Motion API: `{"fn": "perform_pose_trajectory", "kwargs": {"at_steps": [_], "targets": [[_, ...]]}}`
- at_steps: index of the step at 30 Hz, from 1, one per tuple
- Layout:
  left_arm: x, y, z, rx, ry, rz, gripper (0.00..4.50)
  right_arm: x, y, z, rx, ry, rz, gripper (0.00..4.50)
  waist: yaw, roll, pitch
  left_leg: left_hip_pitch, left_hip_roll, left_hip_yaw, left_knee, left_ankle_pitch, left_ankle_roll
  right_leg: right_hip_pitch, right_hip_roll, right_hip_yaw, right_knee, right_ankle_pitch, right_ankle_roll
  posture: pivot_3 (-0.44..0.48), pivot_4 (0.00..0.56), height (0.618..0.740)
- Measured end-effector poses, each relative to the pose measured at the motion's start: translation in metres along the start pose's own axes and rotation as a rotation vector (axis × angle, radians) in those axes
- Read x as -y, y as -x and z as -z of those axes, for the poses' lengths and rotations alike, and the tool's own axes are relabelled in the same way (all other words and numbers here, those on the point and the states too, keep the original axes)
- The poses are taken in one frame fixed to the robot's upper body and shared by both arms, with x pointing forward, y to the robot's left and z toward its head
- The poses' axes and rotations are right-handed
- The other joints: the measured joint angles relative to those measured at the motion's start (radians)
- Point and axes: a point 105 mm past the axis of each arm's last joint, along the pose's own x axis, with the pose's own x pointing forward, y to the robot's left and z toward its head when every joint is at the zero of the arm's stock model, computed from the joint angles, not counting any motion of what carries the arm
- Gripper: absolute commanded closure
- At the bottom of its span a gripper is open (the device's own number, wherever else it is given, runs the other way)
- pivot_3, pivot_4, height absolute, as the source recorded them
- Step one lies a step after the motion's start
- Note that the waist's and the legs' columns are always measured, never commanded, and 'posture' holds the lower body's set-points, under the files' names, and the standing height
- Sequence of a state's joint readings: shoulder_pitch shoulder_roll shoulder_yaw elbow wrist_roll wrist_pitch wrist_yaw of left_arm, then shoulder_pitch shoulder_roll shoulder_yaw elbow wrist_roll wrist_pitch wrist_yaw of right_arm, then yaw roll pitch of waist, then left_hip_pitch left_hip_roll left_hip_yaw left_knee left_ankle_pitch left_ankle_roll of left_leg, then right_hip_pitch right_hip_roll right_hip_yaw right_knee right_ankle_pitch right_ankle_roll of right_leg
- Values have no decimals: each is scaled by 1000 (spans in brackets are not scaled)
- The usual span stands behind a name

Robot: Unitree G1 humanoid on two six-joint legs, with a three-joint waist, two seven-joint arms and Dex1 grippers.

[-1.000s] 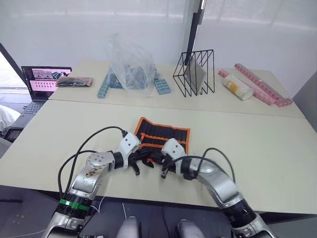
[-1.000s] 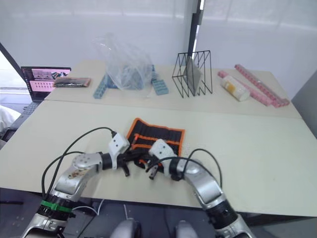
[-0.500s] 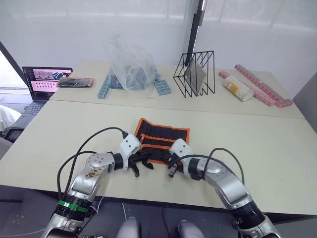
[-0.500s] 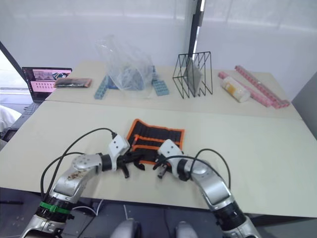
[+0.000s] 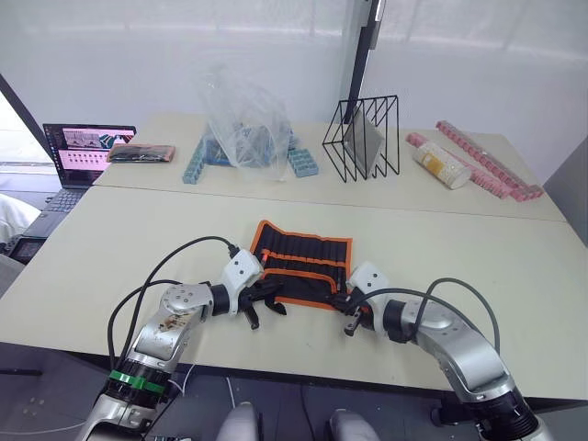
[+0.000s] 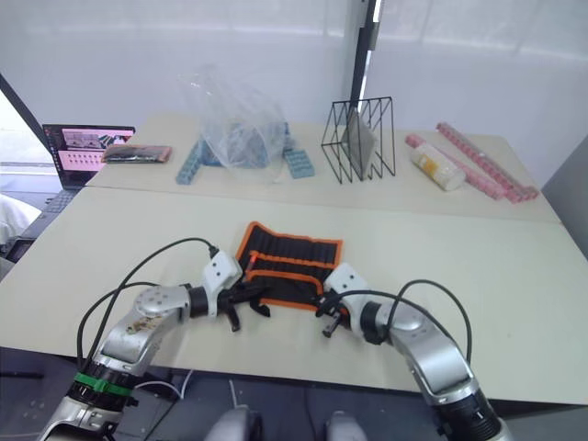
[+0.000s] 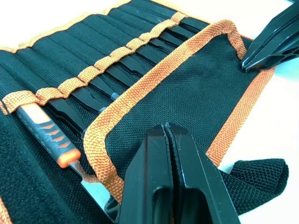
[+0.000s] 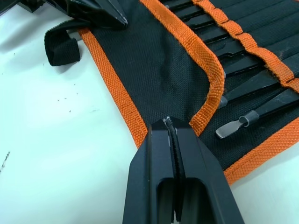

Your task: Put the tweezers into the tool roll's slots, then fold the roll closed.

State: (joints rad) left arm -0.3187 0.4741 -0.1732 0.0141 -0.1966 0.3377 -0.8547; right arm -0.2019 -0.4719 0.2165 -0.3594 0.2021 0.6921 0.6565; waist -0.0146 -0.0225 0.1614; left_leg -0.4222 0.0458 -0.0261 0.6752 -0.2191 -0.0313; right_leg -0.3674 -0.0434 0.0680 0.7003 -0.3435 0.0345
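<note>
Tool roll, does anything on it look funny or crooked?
A little. The tool roll lies open and slightly askew on the table, its near flap folded up over the slots. The black strap trails loose off one corner. The left claw and right claw are shut at that flap's edge.

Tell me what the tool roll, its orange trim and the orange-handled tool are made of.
The tool roll looks like coarse woven black fabric, probably nylon or canvas: the weave grain shows and the finish is matte. Its orange trim seems to be woven webbing tape, ribbed and stitched on. The orange-handled tool appears to have a moulded plastic or rubber grip in grey and orange, with a bare metal shaft that catches the light.
</note>
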Motion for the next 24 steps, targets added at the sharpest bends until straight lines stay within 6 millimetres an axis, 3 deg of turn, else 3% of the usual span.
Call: {"fn": "perform_pose_trajectory", "kwargs": {"at_steps": [3, 7, 10, 17, 24], "targets": [[-2, 1, -2, 2, -13, -3, 4500, 1, 2, -6, 57, -46, 8, 3651, 0, 0, 1, -2, 0, 0, 0, 0, 0, -2, 0, 0, 0, 0, 0, 0, 150, 689], [-4, 4, -2, -12, -25, -3, 4500, 18, 24, -28, 170, -114, 58, 2280, -1, 0, 1, -3, 0, 0, 0, 0, 0, -2, 0, 0, 0, 0, 0, 0, 150, 689], [-6, 6, -2, -20, -32, -4, 4500, 32, 35, -23, 160, -199, 109, 1264, -1, 0, 1, -3, 0, 0, 0, 0, 0, -2, 0, 0, 0, 0, 0, 0, 150, 689], [-6, 6, -3, -21, -41, -3, 4500, 38, 28, 3, 75, -568, 110, 1264, -2, 0, 1, -3, 0, 0, -1, 0, 0, -3, 0, 0, 0, 0, 0, 0, 150, 689], [-8, 6, -4, -32, -63, -9, 4500, 35, 22, -2, 101, -808, 37, 1264, -5, 0, 1, -3, 0, 0, -1, 0, 0, -4, 0, 0, 0, 0, 0, 0, 150, 689]]}}
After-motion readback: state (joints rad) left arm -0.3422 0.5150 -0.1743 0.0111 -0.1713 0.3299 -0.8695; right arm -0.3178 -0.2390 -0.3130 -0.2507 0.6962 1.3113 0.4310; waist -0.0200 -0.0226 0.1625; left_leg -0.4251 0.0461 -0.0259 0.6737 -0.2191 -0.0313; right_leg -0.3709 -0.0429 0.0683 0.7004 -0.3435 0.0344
